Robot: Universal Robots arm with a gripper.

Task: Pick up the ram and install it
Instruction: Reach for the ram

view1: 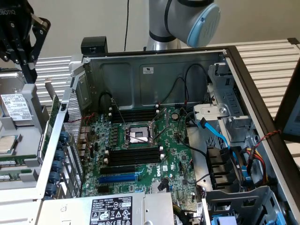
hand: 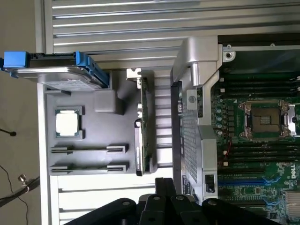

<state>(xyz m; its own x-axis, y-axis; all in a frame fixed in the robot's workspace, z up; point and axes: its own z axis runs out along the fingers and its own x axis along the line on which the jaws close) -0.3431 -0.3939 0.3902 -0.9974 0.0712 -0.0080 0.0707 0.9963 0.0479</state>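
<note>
Closest to lens: power supply [view1: 110, 209], label up, across case's near edge.

Far left of exterior view: pincer [view1: 27, 65] high over grey tray [view1: 21, 197], above hard drive [view1: 16, 105]. Can't tell how far open; no stick seen in its hold. Nearer than the drive, processor chip [view1: 7, 143], then ram [view1: 16, 159]: thin green strip in tray's groove, second strip just beside it, both well apart from pincer and outside case. Untouched, by the look of it.

Next rightward: green card [view1: 55, 117] upright at tray's rim, touching or just beside case wall [view1: 70, 129]; can't tell which. Likely trouble no. 1: low carry from tray to board, clip on card or wall top, stick knocked askew or dropped. Room only upward there; plenty of free air above.

Mid: board w/ open socket [view1: 138, 135], black memory slots [view1: 133, 153] just beside it on near side, more on far side, blue slot [view1: 117, 178] nearer still. Trouble no. 2: dropped or skewed stick onto bare socket, bent pins probable. No. 3: black cables [view1: 115, 105] draped over far slots, so snag risk; near slots clearer, apparently. No. 4: notch or latch mismatch, forced press, cracked stick.

Right: blue cable [view1: 218, 133] and drive cage [view1: 225, 108], crowded, little open room, no reason to stray there.
</note>
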